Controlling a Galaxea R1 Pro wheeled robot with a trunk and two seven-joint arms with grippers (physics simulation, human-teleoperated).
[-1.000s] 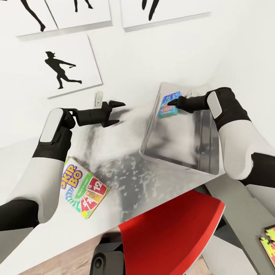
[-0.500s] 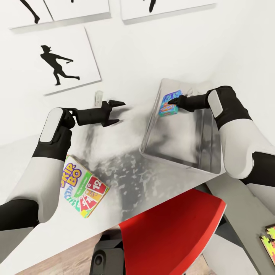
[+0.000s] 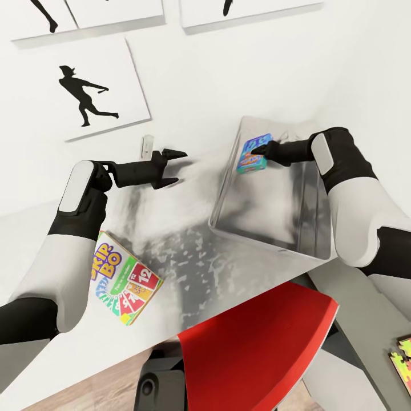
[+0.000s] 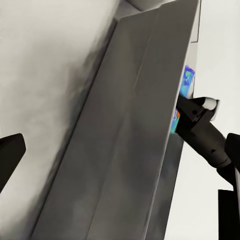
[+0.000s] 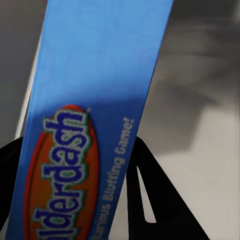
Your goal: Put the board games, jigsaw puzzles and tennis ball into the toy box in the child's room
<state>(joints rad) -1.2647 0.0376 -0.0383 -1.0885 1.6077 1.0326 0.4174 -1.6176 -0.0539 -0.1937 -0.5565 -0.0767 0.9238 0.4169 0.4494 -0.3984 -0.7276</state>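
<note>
My right gripper point(image 3: 257, 152) is shut on the small blue board game point(image 3: 253, 154), holding it on edge over the far corner of the pale grey toy box point(image 3: 227, 181). The right wrist view shows that game point(image 5: 95, 100) close up, with dark fingers point(image 5: 150, 200) on either side. My left gripper point(image 3: 180, 167) hovers open and empty over the table point(image 3: 171, 240), left of the bin. In the left wrist view the toy box wall point(image 4: 125, 140) and the right gripper point(image 4: 197, 112) with the blue game point(image 4: 188, 82) show. The SKIP-BO board game point(image 3: 123, 277) lies flat by my left forearm.
A red chair point(image 3: 257, 348) stands at the table's front edge. A jigsaw puzzle point(image 3: 402, 359) lies at the lower right on a darker surface. A small white object point(image 3: 148, 147) stands at the wall. Black silhouette prints point(image 3: 85, 94) hang above.
The whole view has shifted slightly, so the camera moved. Both arms, the blue game and the SKIP-BO box keep their places.
</note>
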